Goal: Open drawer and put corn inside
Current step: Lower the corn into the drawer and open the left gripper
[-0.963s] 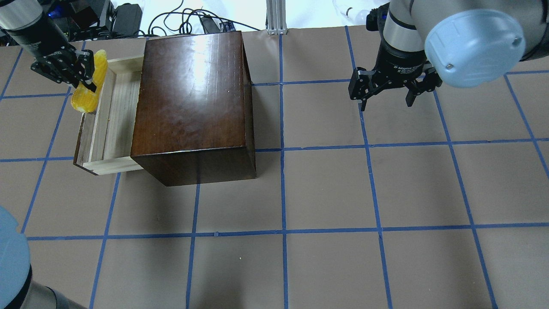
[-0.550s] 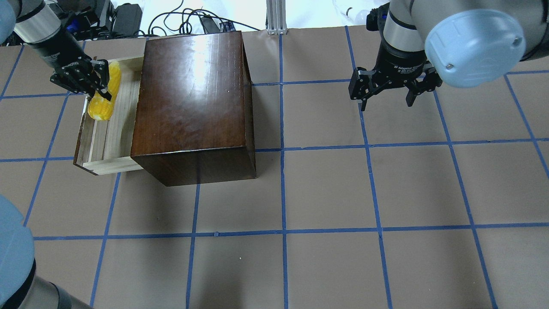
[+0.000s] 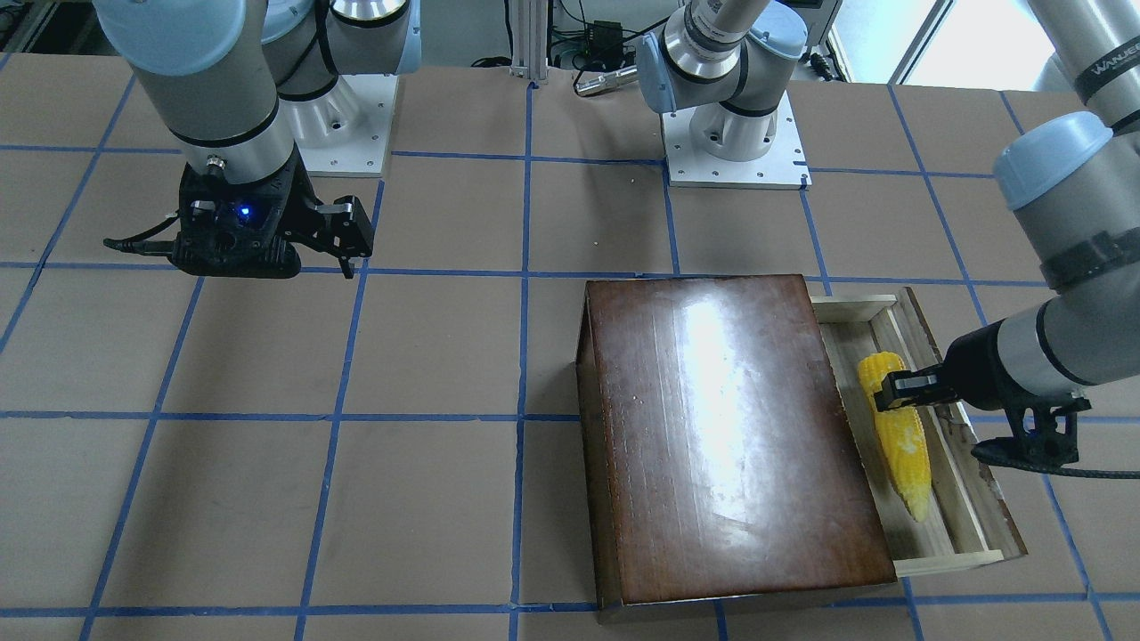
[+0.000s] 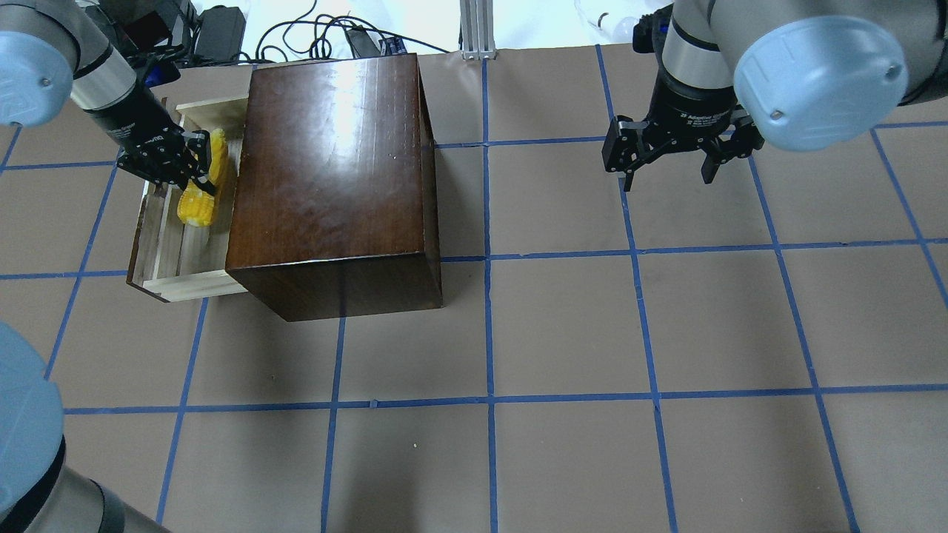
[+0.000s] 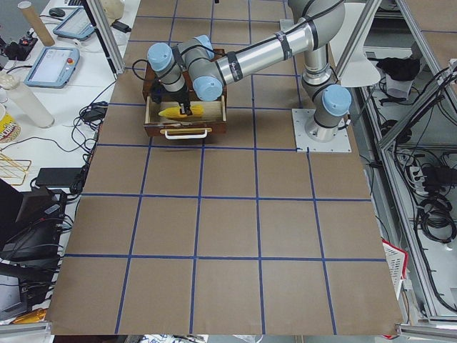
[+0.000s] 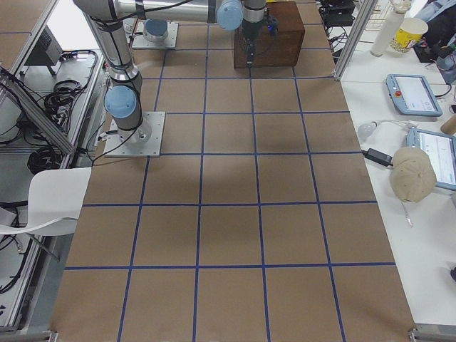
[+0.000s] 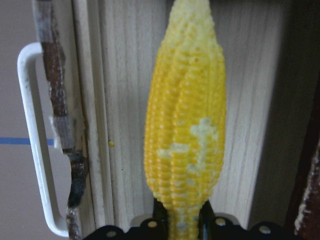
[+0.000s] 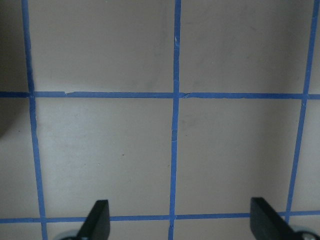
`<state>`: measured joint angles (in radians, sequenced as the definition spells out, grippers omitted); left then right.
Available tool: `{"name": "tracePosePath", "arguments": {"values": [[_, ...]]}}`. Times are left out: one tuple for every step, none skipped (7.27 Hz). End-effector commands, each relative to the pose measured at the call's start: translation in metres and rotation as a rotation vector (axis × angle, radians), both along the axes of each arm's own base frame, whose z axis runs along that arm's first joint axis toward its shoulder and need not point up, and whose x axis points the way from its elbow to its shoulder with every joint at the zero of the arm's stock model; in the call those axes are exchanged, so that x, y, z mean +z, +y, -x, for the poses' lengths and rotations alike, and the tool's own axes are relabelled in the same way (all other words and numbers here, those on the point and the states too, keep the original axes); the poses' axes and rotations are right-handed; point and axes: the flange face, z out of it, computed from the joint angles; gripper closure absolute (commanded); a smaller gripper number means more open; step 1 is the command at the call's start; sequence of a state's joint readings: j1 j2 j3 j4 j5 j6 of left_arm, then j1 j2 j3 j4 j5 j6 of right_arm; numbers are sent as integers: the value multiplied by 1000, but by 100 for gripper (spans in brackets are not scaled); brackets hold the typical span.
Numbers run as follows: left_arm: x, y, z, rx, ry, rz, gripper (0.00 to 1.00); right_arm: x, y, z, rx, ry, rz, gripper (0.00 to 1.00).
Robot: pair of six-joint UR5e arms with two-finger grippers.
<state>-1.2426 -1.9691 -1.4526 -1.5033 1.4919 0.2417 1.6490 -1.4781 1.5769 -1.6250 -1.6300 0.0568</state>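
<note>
The drawer (image 4: 167, 252) stands pulled out of the glossy dark brown box (image 4: 333, 163), on the box's left side. Its pale-wood tray (image 3: 971, 507) is exposed, and its whitish handle (image 7: 32, 140) shows in the left wrist view. My left gripper (image 4: 198, 166) is shut on the thick end of the yellow corn (image 4: 200, 206). It holds the corn lengthwise over the tray floor (image 7: 130, 100). I cannot tell whether the corn (image 3: 904, 445) touches the wood. My right gripper (image 4: 670, 166) is open and empty, hovering over bare table far to the right.
The table is brown paper with a blue tape grid (image 8: 175, 95). Cables and equipment (image 4: 222, 29) lie beyond the far edge behind the box. Both robot bases (image 3: 730, 133) are bolted at the robot's side of the table.
My left gripper has lowered the corn over the tray next to the box. The right arm has not moved.
</note>
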Motion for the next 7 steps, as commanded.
{"name": "tracePosePath", "arguments": {"values": [[-4,-2,1,15,1,-2,4,0,0,0,0,1,0,0],[2,-1,4,8,-1,6,0,0,0,0,0,1,0,0],[6,-1,5,7,-4,10,0,0,0,0,0,1,0,0],[18,1,8,4,-9,26,0,-1,0,0,0,1,-1,0],[32,-1,8,2,-19,47,0,0,0,0,0,1,0,0],[52,0,9,0,-19,41,0,-1,0,0,0,1,-1,0],[77,-1,8,0,-21,46,0,-1,0,0,0,1,-1,0]]}}
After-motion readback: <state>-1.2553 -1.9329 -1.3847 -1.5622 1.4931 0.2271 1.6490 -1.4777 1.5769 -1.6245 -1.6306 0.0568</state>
